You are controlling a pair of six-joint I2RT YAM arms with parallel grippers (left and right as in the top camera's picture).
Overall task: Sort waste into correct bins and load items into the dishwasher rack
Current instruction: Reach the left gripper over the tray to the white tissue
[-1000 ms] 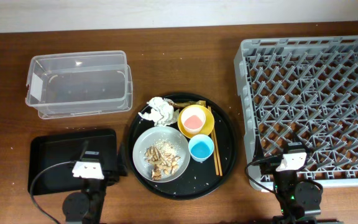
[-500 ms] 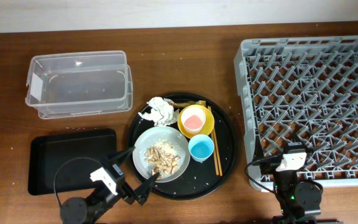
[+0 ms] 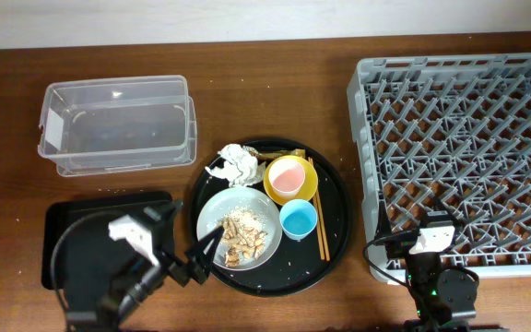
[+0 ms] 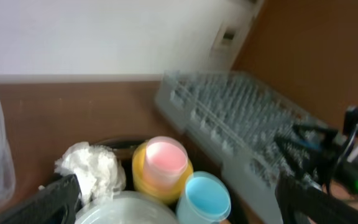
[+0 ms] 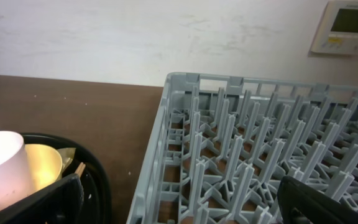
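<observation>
While both arms stood at the near edge of the bench (image 3: 275, 83), only the left one leaned over the round black tray (image 3: 337, 242). The left pincer (image 3: 212, 249) was wide apart and held nothing. Seen from overhead, its tips were around the near left rim of the pale grey bowl (image 3: 218, 210); how high they were, and if they touched the rim, one could not tell. This bowl lay on the round tray and carried the beige-brown food scraps (image 3: 242, 237) with some rice grains.

Behind the bowl, at the far left part of the round tray, lay the crumpled white tissue (image 3: 236, 164). Just beside the tissue, to the right, was the small yellow bowl (image 3: 306, 191), and the pink cup (image 3: 287, 175) stood upright inside it. The light blue cup (image 3: 298, 219) stood upright in front of the yellow bowl, close to the grey bowl. The brown chopsticks (image 3: 322, 226) lay along the right side of the tray, beside the blue cup.

The clear plastic tub (image 3: 118, 85) was at the far left of the bench, and the shallow black rectangular tray (image 3: 63, 226) in front of it, partly under the left arm. The grey dishwasher rack (image 3: 468, 138) filled the right side and held none of the items. The right pincer (image 5: 179, 186) was also wide apart and empty, at the near left corner of the rack.
</observation>
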